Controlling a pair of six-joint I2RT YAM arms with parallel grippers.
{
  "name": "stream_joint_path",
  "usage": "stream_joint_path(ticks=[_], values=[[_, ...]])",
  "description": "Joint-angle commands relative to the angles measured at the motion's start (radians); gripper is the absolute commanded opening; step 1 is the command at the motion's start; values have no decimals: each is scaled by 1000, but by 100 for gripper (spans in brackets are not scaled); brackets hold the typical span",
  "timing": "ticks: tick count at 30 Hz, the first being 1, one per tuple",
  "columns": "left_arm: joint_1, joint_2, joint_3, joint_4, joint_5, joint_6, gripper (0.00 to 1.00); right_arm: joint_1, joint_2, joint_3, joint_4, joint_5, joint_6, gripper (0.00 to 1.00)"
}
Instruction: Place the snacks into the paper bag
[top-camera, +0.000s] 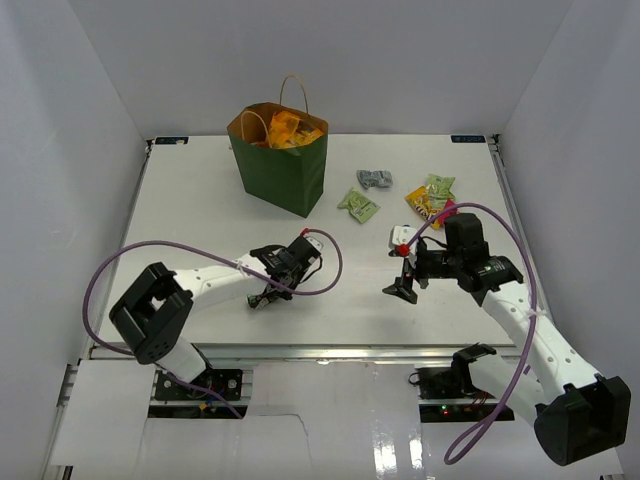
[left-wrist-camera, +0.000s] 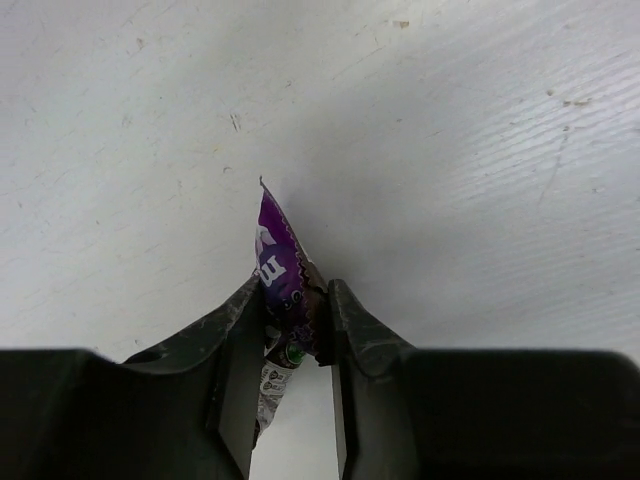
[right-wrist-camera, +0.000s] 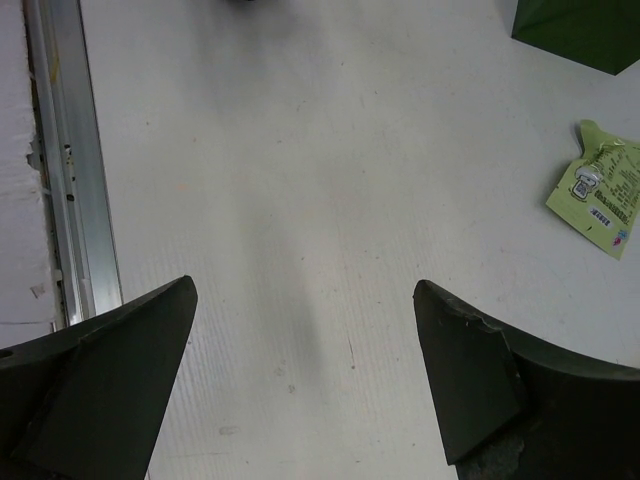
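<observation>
You are looking at a white desk (top-camera: 200, 200) boxed in by three plain white walls: the left wall (top-camera: 60, 150), the back wall (top-camera: 400, 60) and the right wall (top-camera: 590, 140), all evenly lit, with only soft shadows. Along the desk's near edge runs a metal rail (top-camera: 320, 352), and below it lies a glossy white panel (top-camera: 350, 430) that reflects the light. Up close, your desk shows dark specks and faint scratches (left-wrist-camera: 235, 122), and a small dark bracket (top-camera: 170, 141) sits at the back left corner.
</observation>
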Motion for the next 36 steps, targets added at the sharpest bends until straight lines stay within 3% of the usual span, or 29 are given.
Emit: stream_joint_path(ticks=[1,9,17,23,36], values=[[2,-95,1,24,21,-22,36,-8,-22,-3,25,-6,-17,95],[34,-308,62,122,192,-84,29,-8,-39,-3,25,0,-18,95],[217,-421,203,486,418,-196,27,-8,-53,-5,28,7,-18,95],[254,-277,370,729,338,-224,26,-8,-63,-17,41,-3,-10,95],[334,134,764,877,217,-122,26,-8,-87,-25,48,-14,-1,95]])
